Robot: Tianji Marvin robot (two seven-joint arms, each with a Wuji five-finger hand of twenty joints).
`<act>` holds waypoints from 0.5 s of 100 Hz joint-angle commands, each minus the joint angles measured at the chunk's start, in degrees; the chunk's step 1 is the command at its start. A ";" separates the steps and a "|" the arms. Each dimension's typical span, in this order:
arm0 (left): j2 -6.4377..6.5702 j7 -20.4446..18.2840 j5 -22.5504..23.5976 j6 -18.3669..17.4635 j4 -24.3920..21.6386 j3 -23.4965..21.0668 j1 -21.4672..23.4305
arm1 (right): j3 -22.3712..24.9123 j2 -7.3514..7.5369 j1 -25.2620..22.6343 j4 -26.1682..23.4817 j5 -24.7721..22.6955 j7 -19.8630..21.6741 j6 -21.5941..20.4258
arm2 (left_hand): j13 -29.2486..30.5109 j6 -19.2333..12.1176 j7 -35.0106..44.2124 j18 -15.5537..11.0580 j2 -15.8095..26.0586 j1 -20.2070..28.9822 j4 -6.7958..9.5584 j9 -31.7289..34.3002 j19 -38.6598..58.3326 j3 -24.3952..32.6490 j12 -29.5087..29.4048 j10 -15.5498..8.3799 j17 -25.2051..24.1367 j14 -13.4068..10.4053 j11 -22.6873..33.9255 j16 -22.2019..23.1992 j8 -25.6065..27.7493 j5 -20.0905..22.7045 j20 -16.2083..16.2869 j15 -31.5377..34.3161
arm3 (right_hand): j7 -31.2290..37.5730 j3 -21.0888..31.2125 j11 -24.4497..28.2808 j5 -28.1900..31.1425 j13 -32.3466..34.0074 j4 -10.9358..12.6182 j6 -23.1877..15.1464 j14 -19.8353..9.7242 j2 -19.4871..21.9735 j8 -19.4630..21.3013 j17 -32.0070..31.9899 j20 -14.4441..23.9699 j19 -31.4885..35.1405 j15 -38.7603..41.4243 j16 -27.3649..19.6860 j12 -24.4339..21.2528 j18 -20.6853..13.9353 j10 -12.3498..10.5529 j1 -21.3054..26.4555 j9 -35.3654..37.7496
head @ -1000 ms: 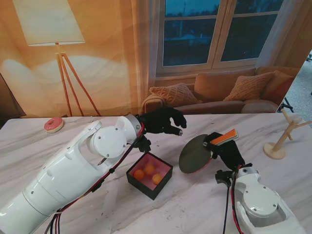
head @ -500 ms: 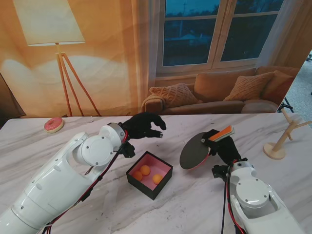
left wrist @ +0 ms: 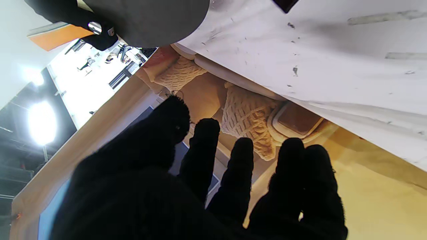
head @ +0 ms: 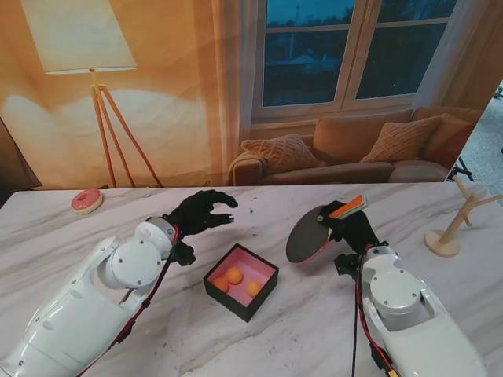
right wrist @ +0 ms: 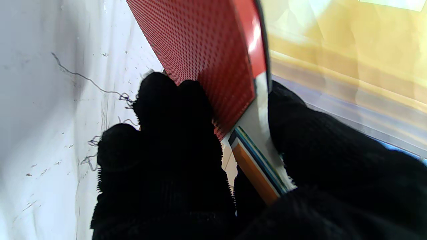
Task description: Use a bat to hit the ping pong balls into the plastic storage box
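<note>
I can read no brand, label or writing anywhere: the bat (head: 314, 234) shows only plain rubber and an orange-sided handle, and the box (head: 241, 281) is unmarked.

My right hand (head: 351, 228) is clenched around the bat's handle. In the right wrist view the fingers (right wrist: 173, 110) press on the red pimpled face at the neck, the thumb lies on the other side, and the striped edge of the handle runs between them. From the stand's view the dark face is tilted toward the box and the blade is lifted clear of the table (head: 314, 330), to the right of the box and a little farther from me.

The box, black outside and pink inside, sits on the table between my two arms. Three orange balls (head: 234, 274) lie inside it, close together.

My left hand (head: 201, 211) hangs over the table left of the box and farther from me, fingers (left wrist: 203, 150) released, spread and slightly curled, holding nothing.

A pink doughnut (head: 86, 201) lies far left, and a wooden stand (head: 454, 222) far right.
</note>
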 commanded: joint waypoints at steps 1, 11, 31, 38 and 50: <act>0.28 -2.80 0.89 -0.22 0.20 -0.87 1.65 | -0.62 -0.78 1.49 0.57 0.57 0.50 1.25 | -2.76 0.29 -1.05 -1.59 1.04 -1.26 1.44 -2.10 -1.02 -0.60 -1.24 -1.49 -1.31 -1.33 -0.58 -0.02 -0.70 -1.28 1.17 -0.67 | 3.37 4.76 -2.82 1.24 -1.64 2.31 -2.15 -3.82 3.93 -0.37 -0.69 1.28 -0.14 -1.31 0.67 -0.11 -2.78 -5.43 2.71 -2.38; 0.78 -3.61 2.23 -0.28 -0.65 -2.28 3.54 | -1.60 -1.11 3.09 1.83 1.14 0.19 2.56 | -3.03 0.18 -1.25 -1.80 1.35 -1.23 1.41 -2.18 -1.32 -0.85 -1.44 -1.66 -1.43 -1.56 -0.70 -0.12 -0.79 -1.28 1.35 -1.12 | 3.40 4.90 -2.77 1.42 -1.65 2.33 -2.19 -3.81 3.76 -0.54 -0.78 1.32 -0.23 -1.34 0.71 -0.05 -2.72 -5.44 2.81 -2.18; 0.87 -2.54 3.61 0.24 -1.83 -4.65 6.86 | -3.16 -1.64 5.54 4.15 1.97 -0.07 5.15 | -2.88 0.39 -1.35 -1.78 1.61 -1.00 1.44 -1.97 -0.91 -1.13 -1.53 -1.44 -1.17 -1.37 -0.65 0.06 -0.82 -0.94 2.21 -1.23 | 2.23 5.47 -3.83 0.15 -3.32 2.28 -2.56 -3.80 2.79 -1.68 -2.35 1.18 -1.48 -2.51 0.50 -0.18 -2.77 -5.75 2.43 -3.77; 1.19 -3.58 3.66 0.24 -2.27 -5.39 7.83 | -3.56 -1.64 6.24 4.91 1.71 0.19 5.94 | -3.35 0.36 -1.65 -2.04 1.91 -1.02 1.42 -2.27 -0.94 -1.47 -1.62 -1.56 -1.33 -1.54 -0.82 -0.01 -0.94 -1.30 2.40 -1.55 | 0.56 5.92 -4.82 -2.13 -4.72 2.22 -3.26 -4.15 2.01 -2.70 -3.49 1.13 -2.48 -3.71 0.31 -0.16 -2.80 -6.26 1.99 -5.68; 1.42 -4.21 3.77 0.31 -2.88 -6.12 9.51 | -3.89 -1.49 7.12 5.72 1.39 1.27 7.29 | -3.57 0.29 -2.01 -2.19 2.13 -0.83 1.44 -2.40 -1.10 -2.02 -1.68 -1.70 -1.57 -1.66 -0.90 -0.13 -1.09 -1.42 2.65 -1.92 | -4.44 7.70 -6.29 -6.98 -7.62 2.39 -4.39 -4.48 0.75 -4.95 -5.86 1.44 -4.75 -6.08 0.06 -0.31 -3.37 -7.11 0.34 -11.03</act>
